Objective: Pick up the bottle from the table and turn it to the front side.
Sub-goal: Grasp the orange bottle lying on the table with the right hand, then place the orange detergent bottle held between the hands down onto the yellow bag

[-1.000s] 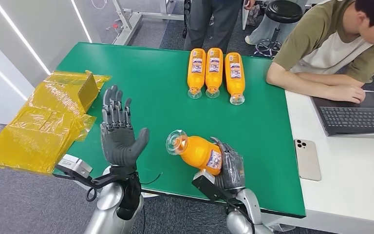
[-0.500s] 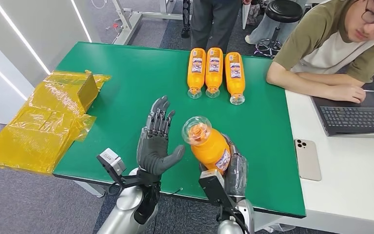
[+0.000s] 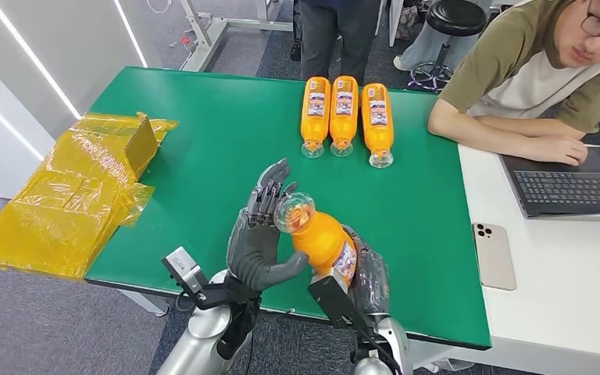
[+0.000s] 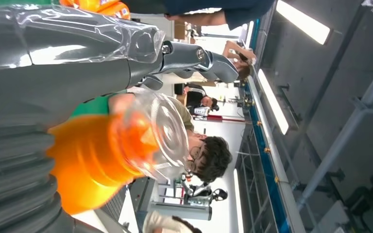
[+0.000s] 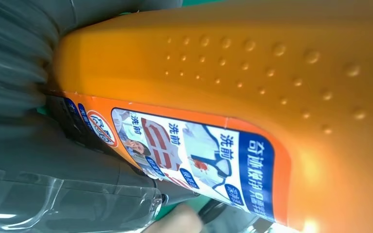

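The right hand [image 3: 367, 269] is gripping the orange bottle [image 3: 324, 238] low on its body, holding it lifted above the green counter [image 3: 226, 141] with its clear cap tilted up and toward the left hand [image 3: 258, 238]. That hand is holding nothing, its fingers spread and standing just beside the bottle's neck, thumb reaching under it. The turning step seems under way; next the left hand would likely need to close on the neck to rotate the label forward. Farther off, three more orange bottles [image 3: 344, 113] are lying side by side, apparently full.
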You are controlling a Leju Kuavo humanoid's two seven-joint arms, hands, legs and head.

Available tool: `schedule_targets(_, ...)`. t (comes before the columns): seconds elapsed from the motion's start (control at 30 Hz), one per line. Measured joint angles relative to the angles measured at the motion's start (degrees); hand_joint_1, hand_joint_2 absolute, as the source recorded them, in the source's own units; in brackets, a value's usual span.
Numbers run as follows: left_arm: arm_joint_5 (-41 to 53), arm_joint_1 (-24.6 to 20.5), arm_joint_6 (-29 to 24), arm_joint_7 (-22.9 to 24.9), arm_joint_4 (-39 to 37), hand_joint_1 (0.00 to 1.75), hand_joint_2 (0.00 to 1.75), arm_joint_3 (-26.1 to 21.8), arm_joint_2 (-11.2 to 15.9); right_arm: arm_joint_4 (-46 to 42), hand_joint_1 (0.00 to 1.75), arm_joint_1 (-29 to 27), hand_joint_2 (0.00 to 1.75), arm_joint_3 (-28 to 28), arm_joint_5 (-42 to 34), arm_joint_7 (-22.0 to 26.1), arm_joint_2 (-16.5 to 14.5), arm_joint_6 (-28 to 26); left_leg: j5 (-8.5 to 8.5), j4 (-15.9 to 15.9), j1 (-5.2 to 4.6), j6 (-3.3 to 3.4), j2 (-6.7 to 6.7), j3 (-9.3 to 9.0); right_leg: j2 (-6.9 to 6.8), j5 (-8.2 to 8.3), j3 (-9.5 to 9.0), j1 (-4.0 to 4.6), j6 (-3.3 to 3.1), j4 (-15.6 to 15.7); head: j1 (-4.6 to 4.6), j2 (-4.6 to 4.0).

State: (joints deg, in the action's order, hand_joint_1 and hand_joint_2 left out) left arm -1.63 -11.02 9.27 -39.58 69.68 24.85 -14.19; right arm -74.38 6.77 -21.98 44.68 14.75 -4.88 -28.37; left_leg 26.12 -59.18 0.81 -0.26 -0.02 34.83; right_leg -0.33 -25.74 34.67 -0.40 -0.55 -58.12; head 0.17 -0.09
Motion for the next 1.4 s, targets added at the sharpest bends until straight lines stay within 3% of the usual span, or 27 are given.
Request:
schedule_targets(0.37,-0.38,0.02,1.03,1.66,-0.05,0.0,1.75,-0.15,0.0,1.7,1.75,4.6,1.75,-4.56,0.87,2.01,1.76,2.9,0.0,0.0,0.0,0.0,0.0,0.01,0.0,0.0,0.01,0.0,0.0,-0.01,0.0,0.0)
schedule_targets(0.87,-1.01,0.79,-0.07,1.95,-0.95,0.0,1.75,-3.27,0.0,13.45,1.75,17.33,1.75,-9.75,0.96,-0.92,1.79,13.83,-0.01,-0.01,0.0,0.0,0.05,0.01,0.08,0.03,0.06,0.0,-0.03,-0.02,-0.01,0.0)
schedule_targets(0.9,-1.01,0.89,-0.07,1.99,-0.97,0.06,1.75,-3.52,0.0,14.1,1.75,17.75,1.75,-10.03,1.06,-1.03,1.79,14.27,-0.01,-0.01,0.0,0.0,0.06,0.01,0.1,0.03,0.08,0.0,-0.03,-0.02,-0.01,0.0)
schedule_targets(1.03,-0.93,1.29,-0.07,2.05,-1.04,1.71,1.75,-4.37,0.0,15.81,1.75,18.82,1.75,-10.92,1.8,-1.5,1.8,15.24,0.0,-0.01,0.0,0.0,0.06,0.05,0.11,0.03,0.15,0.0,-0.03,-0.02,-0.01,0.0)
schedule_targets(1.4,-0.99,1.86,-0.22,1.7,-1.42,1.75,1.75,-5.63,0.0,17.2,1.75,19.12,1.75,-12.12,2.14,-1.7,1.8,15.54,0.0,-0.01,0.0,0.0,0.07,0.08,0.12,0.03,0.19,0.0,-0.03,-0.02,0.0,0.0)
